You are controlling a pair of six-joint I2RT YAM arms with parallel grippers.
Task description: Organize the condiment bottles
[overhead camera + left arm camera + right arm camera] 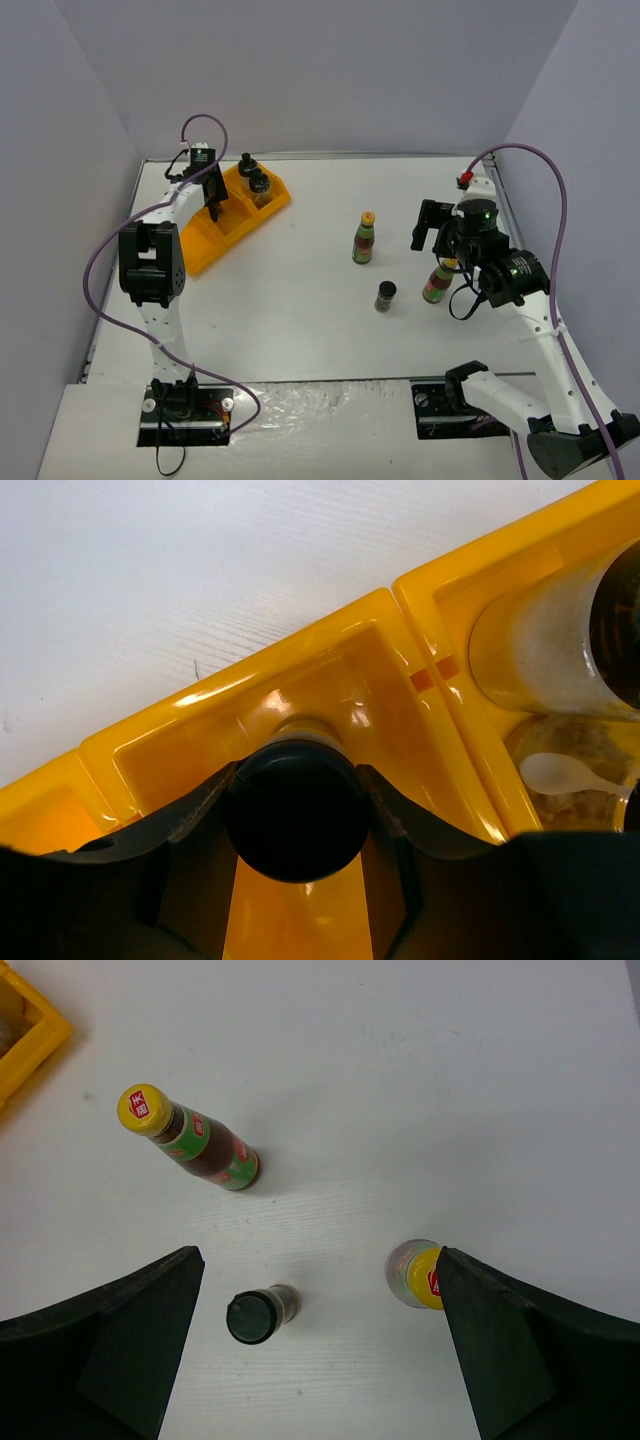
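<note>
**A:** Over on the left, the left fingers point(214, 197) are down inside the orange plastic compartment tray point(204, 250), closed tight on a tiny black-capped spice jar point(295, 820).

**B:** The wrist view confirms it. One finger presses each side of that black cap, and the jar stands upright in its compartment.

**A:** And the compartment next door, at the tray's far end?

**B:** It's taken. A wider black-lidded jar point(247, 165) sits there with a second black-lidded jar point(259, 183) just beside it.

**A:** Across to the right, the right fingers point(428, 224) are spread wide above the white desk point(300, 330), holding nothing.

**B:** Three bottles stand out on the desk. A slim sauce bottle with a yellow cap and red-green label point(364, 238) is near the middle. A second tiny black-capped jar point(385, 296) is closer to the arm bases.

**A:** And a second yellow-capped sauce bottle point(438, 283) is to the right of that jar, partly hidden under the right arm.

**B:** From the right wrist, its cap shows at the inner edge of one finger. I can't tell whether they touch.
</note>
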